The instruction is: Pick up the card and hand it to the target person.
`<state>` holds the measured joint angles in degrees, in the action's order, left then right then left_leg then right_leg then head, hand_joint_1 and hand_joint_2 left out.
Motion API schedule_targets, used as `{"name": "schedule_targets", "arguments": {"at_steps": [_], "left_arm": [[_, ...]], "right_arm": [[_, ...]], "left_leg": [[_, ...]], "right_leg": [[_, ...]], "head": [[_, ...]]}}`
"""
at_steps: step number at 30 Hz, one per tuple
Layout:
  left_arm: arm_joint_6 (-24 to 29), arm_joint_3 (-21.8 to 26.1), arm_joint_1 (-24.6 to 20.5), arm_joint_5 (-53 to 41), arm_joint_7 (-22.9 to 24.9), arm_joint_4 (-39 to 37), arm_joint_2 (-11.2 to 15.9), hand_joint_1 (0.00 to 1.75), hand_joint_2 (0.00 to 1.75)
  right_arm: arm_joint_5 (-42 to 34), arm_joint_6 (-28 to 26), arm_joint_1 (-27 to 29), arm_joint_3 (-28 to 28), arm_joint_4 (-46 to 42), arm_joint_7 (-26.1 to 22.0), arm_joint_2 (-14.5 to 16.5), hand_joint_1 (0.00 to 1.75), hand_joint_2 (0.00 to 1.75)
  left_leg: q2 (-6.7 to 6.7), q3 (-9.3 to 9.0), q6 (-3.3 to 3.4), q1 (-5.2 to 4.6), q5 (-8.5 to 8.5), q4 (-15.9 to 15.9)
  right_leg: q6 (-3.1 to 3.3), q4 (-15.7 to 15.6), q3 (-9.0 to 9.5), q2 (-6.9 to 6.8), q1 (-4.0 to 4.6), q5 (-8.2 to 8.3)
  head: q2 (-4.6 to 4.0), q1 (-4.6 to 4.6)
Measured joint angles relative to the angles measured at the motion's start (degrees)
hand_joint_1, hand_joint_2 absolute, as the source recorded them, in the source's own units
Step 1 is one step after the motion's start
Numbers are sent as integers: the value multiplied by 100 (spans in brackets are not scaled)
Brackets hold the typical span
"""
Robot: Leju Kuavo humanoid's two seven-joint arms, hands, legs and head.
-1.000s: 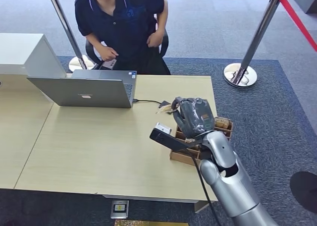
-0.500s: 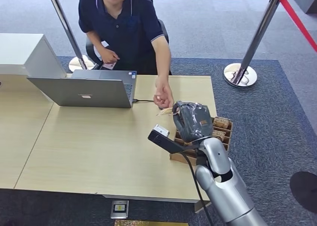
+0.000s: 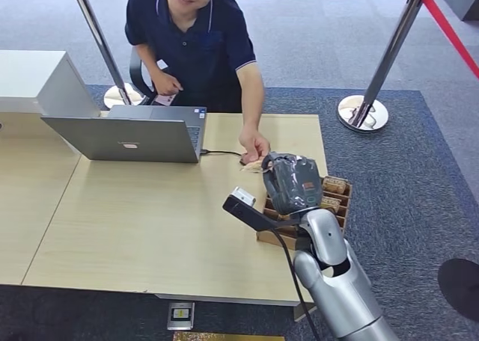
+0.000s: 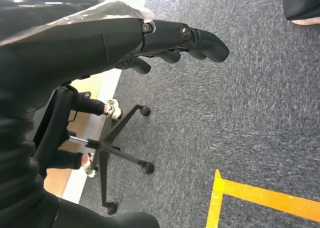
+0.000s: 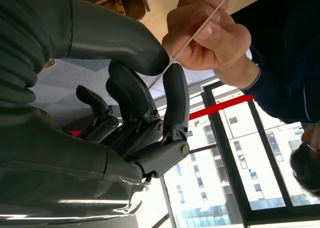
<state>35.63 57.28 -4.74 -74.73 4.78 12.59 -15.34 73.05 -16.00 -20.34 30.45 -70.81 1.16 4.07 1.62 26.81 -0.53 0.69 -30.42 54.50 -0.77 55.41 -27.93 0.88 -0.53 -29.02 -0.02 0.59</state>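
Open grey laptop [image 3: 127,135] on pale wooden surface [image 3: 141,221]; brown compartmented wooden box [image 3: 333,195] at right edge; chrome stanchion base [image 3: 362,113] on blue carpet [image 3: 406,184].

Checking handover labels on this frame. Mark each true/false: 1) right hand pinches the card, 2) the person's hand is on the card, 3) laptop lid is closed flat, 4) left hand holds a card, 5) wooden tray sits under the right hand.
1) True: the right hand pinches the card between thumb and a finger.
2) True: the person's hand grips the card too.
3) False: the laptop stands open.
4) False: the left hand holds nothing; it hangs over carpet, fingers extended.
5) True: the wooden tray lies beneath it on the table.
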Motion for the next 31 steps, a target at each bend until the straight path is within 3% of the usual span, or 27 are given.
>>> {"name": "schedule_targets", "arguments": {"at_steps": [2,3,7,23,31], "left_arm": [[-1,-3,-1,1,-4,0,1,0,175],[-2,-4,-1,-1,-5,0,1,0,175],[-14,-13,-2,-30,3,0,3,0,175],[0,-20,1,8,125,0,15,0,175],[28,-17,15,116,145,0,11,0,175]], "right_arm": [[7,3,0,-4,4,0,17,7,175],[9,4,0,-5,7,0,26,0,175],[40,-14,6,-13,25,1,42,0,0],[468,-379,587,-64,-463,288,56,0,0],[1075,-1592,1843,-855,-2055,900,-73,0,0]], "left_leg": [[0,0,0,0,0,0],[0,0,0,0,0,0],[0,0,0,0,0,0],[1,0,0,0,0,0],[5,5,4,-2,-6,1]], "right_leg": [[0,0,0,0,0,0],[0,0,0,0,0,0],[0,0,0,0,0,0],[0,-1,-2,0,0,0],[-5,-10,-3,0,-2,-3]], "head": [[0,0],[0,0],[0,0],[0,0],[0,0]]}}
